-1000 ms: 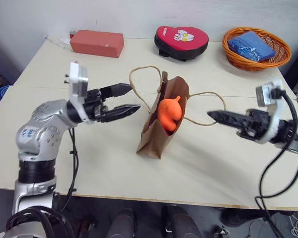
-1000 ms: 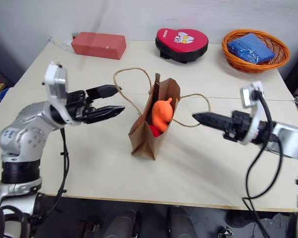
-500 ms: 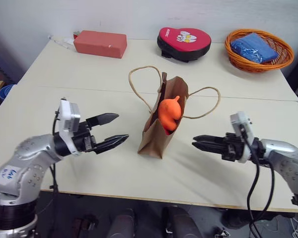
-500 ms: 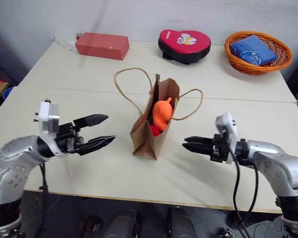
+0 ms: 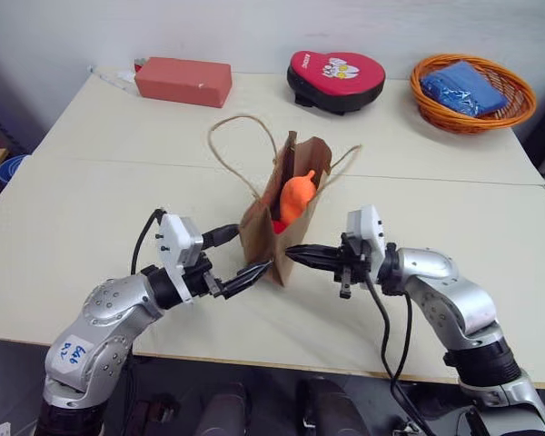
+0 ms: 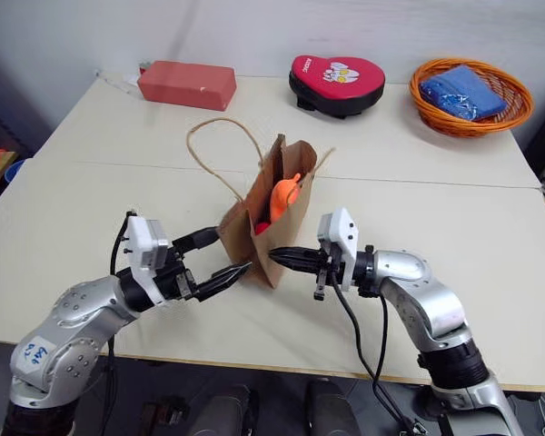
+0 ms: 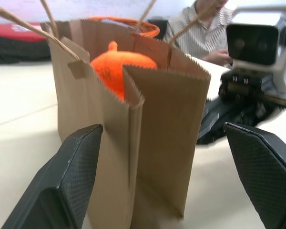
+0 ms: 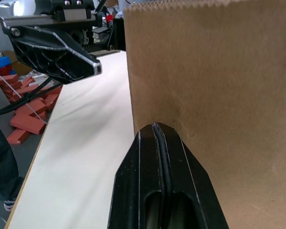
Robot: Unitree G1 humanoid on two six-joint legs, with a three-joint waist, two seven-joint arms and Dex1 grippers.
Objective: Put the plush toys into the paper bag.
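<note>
Plush toys (image 5: 294, 197) in paper bag (image 5: 271, 238) (mid-table (image 5: 118, 182)), basket (image 5: 473, 91) behind right.

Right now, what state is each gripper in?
Left gripper: open, fingers either side of the paper bag.
Right gripper: shut, holding nothing, tip at the bag.

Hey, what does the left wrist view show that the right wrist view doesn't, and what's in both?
Left wrist view alone: the bright orange plush toy poking from the bag's mouth, tan cord handles, a seated person's striped sleeve, and the open left tool straddling the bag's corner. Right wrist view alone: red bricks on the floor, and the right tool shut, its tip close to the bag's wall. Both: the brown kraft paper bag on the cream table.
</note>
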